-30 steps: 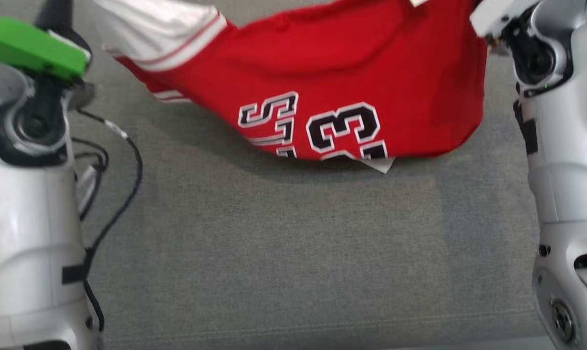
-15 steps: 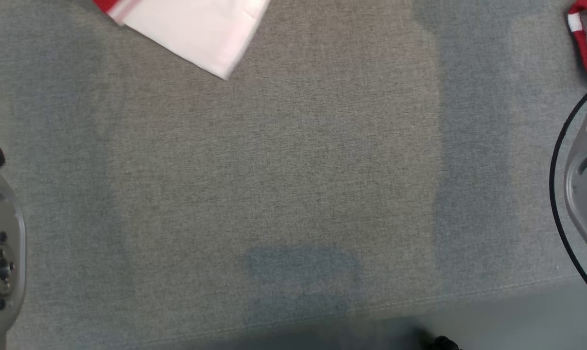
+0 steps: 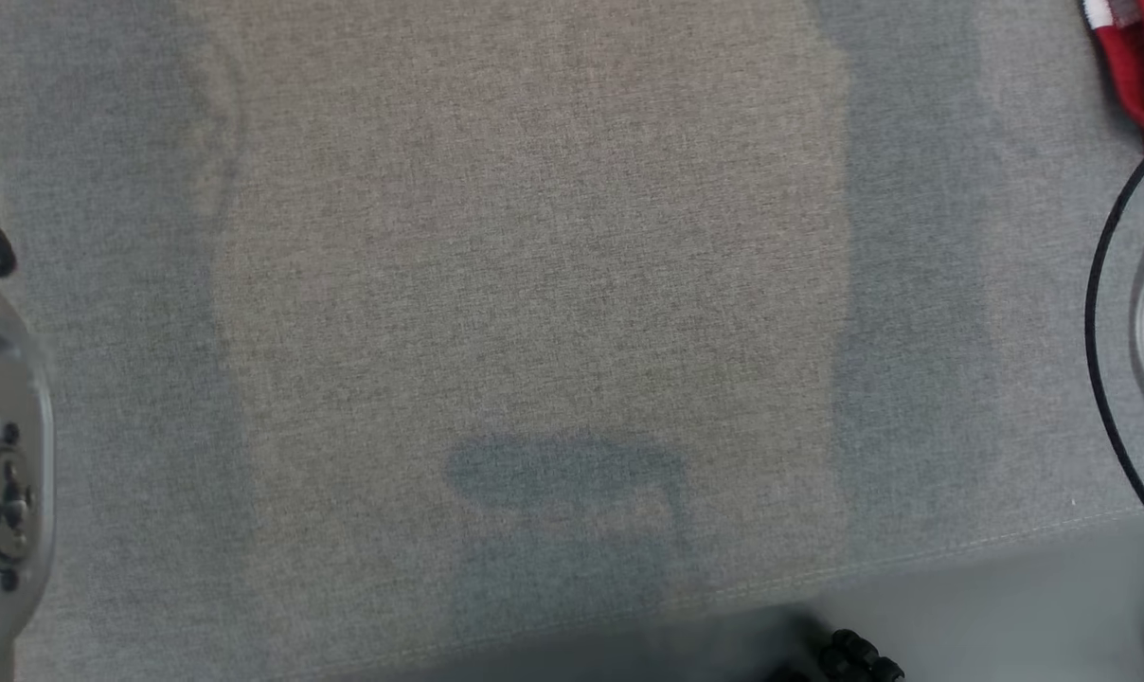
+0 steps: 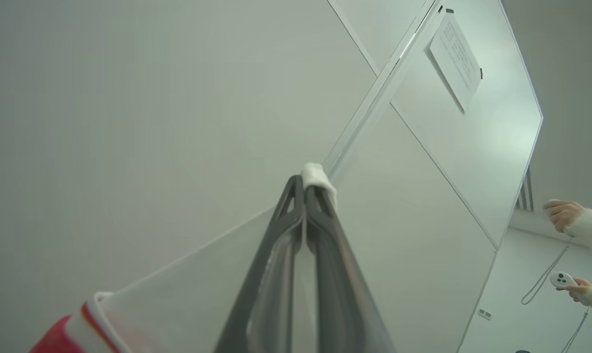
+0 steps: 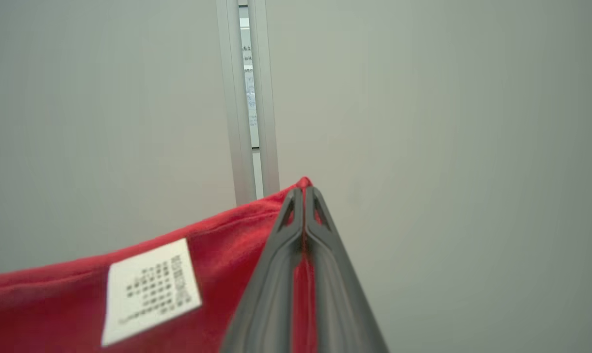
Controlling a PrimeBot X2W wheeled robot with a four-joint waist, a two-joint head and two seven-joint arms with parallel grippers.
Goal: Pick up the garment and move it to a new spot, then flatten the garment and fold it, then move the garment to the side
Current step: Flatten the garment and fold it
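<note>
- Garment (image 5: 56, 304) hangs up high, pinched tight by left tool (image 4: 304, 184) on its white edge (image 4: 318, 174) and right tool (image 5: 303, 193) on red cloth.
- Being carried, I think; next, lay it flat on the grey worktop (image 3: 534, 284).
- Head view has none of it; right wrist view shows its white label (image 5: 149, 289).

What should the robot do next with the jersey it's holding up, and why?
The left gripper is shut on a white corner and the right gripper on a red edge of the garment, both aimed at the wall, so the cloth is lifted, not yet flattened. Probably lower both together to lay it onto the grey surface.
</note>
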